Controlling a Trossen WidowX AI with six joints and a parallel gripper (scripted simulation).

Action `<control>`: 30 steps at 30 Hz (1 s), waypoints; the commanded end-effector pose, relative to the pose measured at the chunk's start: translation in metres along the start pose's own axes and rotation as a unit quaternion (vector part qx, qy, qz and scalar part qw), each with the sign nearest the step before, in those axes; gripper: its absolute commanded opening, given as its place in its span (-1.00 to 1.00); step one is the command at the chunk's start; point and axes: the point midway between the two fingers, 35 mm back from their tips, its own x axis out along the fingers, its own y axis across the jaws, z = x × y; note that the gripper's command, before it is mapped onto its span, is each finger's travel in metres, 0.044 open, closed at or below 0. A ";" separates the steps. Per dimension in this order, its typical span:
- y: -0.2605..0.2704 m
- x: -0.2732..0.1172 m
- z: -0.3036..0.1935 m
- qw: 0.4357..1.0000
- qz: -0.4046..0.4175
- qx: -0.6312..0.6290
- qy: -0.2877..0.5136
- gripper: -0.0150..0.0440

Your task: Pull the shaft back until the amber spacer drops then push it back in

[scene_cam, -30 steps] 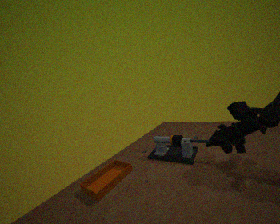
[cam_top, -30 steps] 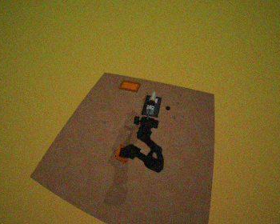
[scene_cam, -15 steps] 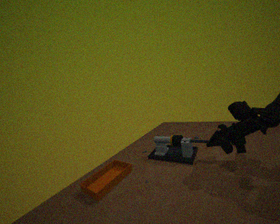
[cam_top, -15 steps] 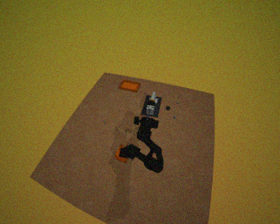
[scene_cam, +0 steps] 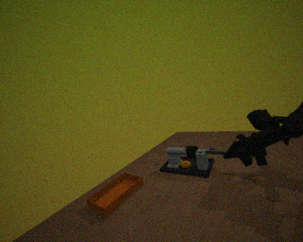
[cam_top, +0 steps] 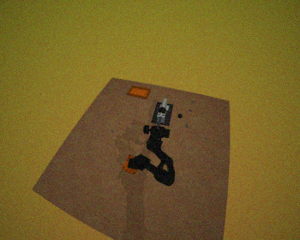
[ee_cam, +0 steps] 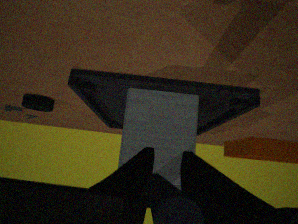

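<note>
Top view: high and well back, looking down on the whole brown square surface (cam_top: 196,171) (scene_cam: 250,207) (ee_cam: 100,35). Exterior: lower, nearer, side-on. Wrist: close-up past black tool fingers. Top and exterior share the dark rectangular base plate (cam_top: 155,117) (scene_cam: 185,171).
</note>
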 end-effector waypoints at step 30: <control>0.000 0.004 -0.003 1.000 -0.001 -0.001 0.000 -0.49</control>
